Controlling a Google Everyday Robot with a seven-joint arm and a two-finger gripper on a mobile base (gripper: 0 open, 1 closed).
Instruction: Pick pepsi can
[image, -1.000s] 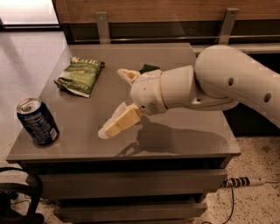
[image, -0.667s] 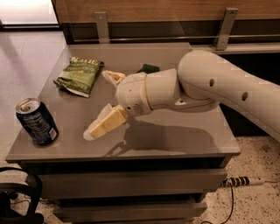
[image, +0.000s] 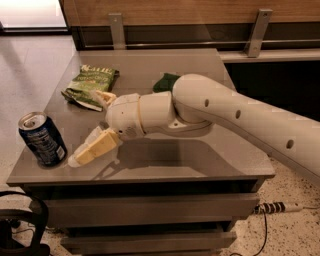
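Note:
The pepsi can (image: 42, 139) is dark blue with white print and a silver top. It stands upright at the front left corner of the grey table (image: 200, 165). My gripper (image: 90, 127) is open, just to the right of the can and apart from it. One cream finger (image: 96, 148) points down-left toward the can near the table top. The other finger (image: 104, 96) sits farther back, next to the chip bag. The white arm reaches in from the right.
A green chip bag (image: 91, 85) lies at the back left of the table. A dark green object (image: 165, 82) lies behind the arm, partly hidden. A wooden wall with metal brackets (image: 116, 30) runs behind the table. A power strip (image: 280, 207) lies on the floor at right.
My gripper has moved left across the table toward the can, and its fingers stay spread. The can and chip bag have not moved.

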